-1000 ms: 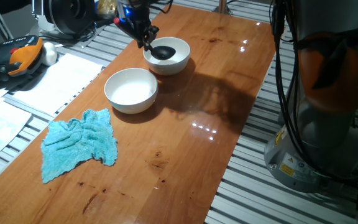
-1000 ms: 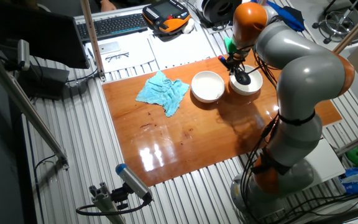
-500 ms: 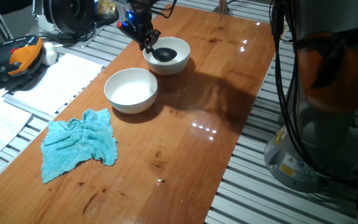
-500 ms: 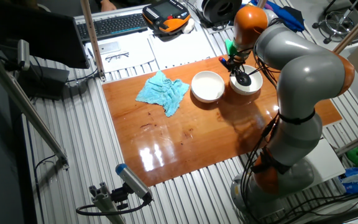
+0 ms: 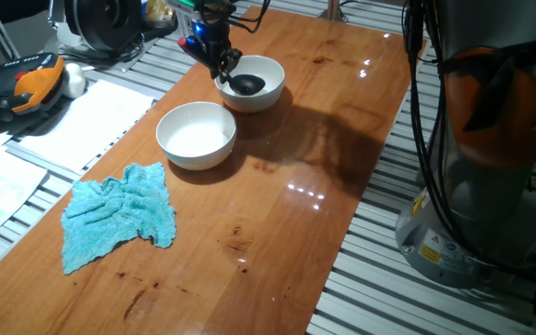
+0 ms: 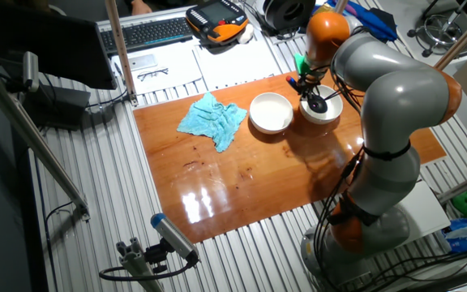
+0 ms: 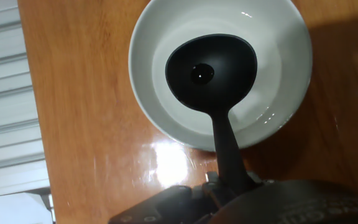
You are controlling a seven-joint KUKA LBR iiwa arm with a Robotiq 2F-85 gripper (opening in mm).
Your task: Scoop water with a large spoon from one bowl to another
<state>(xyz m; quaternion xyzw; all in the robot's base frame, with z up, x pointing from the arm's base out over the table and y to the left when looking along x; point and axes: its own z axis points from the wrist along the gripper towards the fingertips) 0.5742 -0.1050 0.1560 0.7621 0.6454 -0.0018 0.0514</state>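
Observation:
My gripper (image 5: 216, 54) is shut on the handle of the large spoon, a black ladle (image 5: 245, 84). Its round cup sits inside the far white bowl (image 5: 270, 91). In the hand view the ladle cup (image 7: 211, 71) lies over the middle of the bowl (image 7: 146, 93), and the handle (image 7: 226, 149) runs back into my gripper (image 7: 224, 190). Water is hard to make out; a small glint shows in the cup and faint reflections in the bowl. A second white bowl (image 5: 196, 136) stands just in front. In the other fixed view my gripper (image 6: 305, 81) holds the ladle (image 6: 319, 104) over the right bowl (image 6: 327, 115).
A crumpled blue cloth (image 5: 119, 219) lies on the wooden table (image 5: 277, 233) at the near left. Papers (image 5: 82, 116) and an orange-black controller (image 5: 26, 84) lie left of the table. The robot's base (image 5: 491, 158) stands at the right.
My gripper has shifted slightly down with the ladle's handle. The cup stays inside the far bowl. Nothing else moved.

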